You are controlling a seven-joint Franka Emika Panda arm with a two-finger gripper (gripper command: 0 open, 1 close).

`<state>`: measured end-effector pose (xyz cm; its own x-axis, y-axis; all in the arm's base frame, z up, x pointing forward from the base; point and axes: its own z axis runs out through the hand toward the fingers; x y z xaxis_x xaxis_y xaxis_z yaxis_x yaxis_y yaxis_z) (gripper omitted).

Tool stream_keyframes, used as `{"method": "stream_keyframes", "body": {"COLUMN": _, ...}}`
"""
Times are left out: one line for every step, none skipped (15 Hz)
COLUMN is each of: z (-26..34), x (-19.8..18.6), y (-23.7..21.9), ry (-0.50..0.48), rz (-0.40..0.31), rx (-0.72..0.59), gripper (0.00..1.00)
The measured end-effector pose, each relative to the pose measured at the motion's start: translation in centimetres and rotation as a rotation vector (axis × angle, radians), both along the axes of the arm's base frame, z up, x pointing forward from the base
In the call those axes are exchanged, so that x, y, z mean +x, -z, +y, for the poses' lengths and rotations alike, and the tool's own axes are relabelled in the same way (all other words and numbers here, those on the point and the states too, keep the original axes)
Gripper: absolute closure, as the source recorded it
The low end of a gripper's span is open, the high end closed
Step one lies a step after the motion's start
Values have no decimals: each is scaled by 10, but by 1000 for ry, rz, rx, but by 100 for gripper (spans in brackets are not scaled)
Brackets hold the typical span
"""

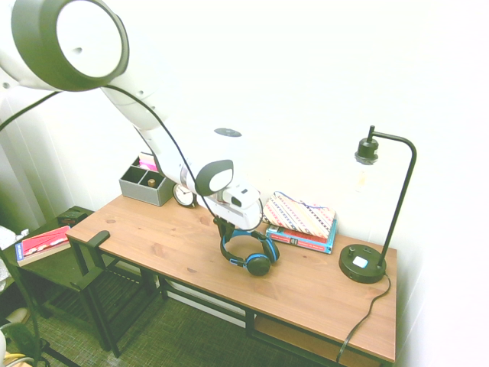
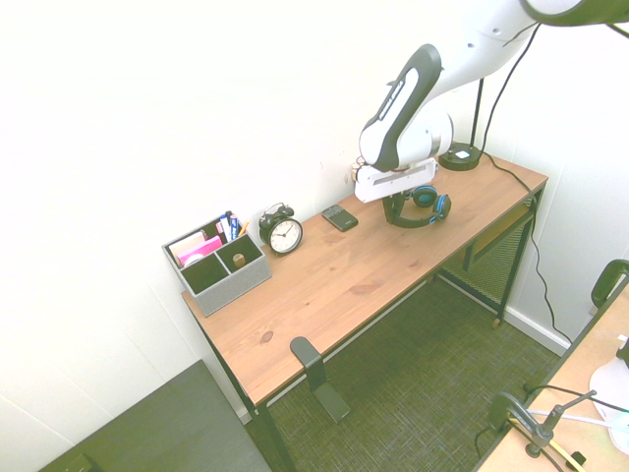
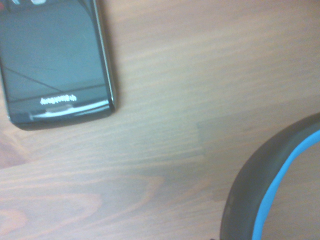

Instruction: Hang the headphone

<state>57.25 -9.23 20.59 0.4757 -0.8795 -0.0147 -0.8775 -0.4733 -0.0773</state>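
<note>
At desk we log headphone; gripper at its headband, grip state unreadable; phone nearby.

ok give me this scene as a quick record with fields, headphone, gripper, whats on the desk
headphone: headphone at the wooden desk, blue headband, black ear cups
gripper: gripper down at the headband; open or shut not clear
hook: black hook clamped to the desk's front edge, nothing on it
phone: dark phone flat on the desk, beside the headphone
other items: grey organizer, alarm clock, desk lamp, patterned pouch on books
task state: headphone not yet hung
</note>
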Motion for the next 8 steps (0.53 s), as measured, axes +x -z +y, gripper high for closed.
{"method": "stream_keyframes", "body": {"z": 1, "x": -4, "y": -23, "ry": 0, "rz": 2, "rx": 14, "gripper": 100}}
{"method": "stream_keyframes", "body": {"z": 3, "x": -10, "y": -49, "ry": -3, "rz": 12, "rx": 32, "gripper": 100}}
{"method": "stream_keyframes", "body": {"z": 8, "x": -16, "y": -76, "ry": -13, "rz": 27, "rx": 50, "gripper": 100}}
{"method": "stream_keyframes", "body": {"z": 14, "x": -24, "y": -102, "ry": -31, "rz": 37, "rx": 58, "gripper": 100}}
{"method": "stream_keyframes", "body": {"z": 23, "x": -33, "y": -126, "ry": -53, "rz": 42, "rx": 52, "gripper": 100}}
{"method": "stream_keyframes", "body": {"z": 37, "x": -44, "y": -145, "ry": -79, "rz": 44, "rx": 42, "gripper": 100}}
{"method": "stream_keyframes", "body": {"z": 60, "x": -60, "y": -159, "ry": -112, "rz": 50, "rx": 30, "gripper": 100}}
{"method": "stream_keyframes", "body": {"z": 87, "x": -77, "y": -167, "ry": -148, "rz": 56, "rx": 17, "gripper": 100}}
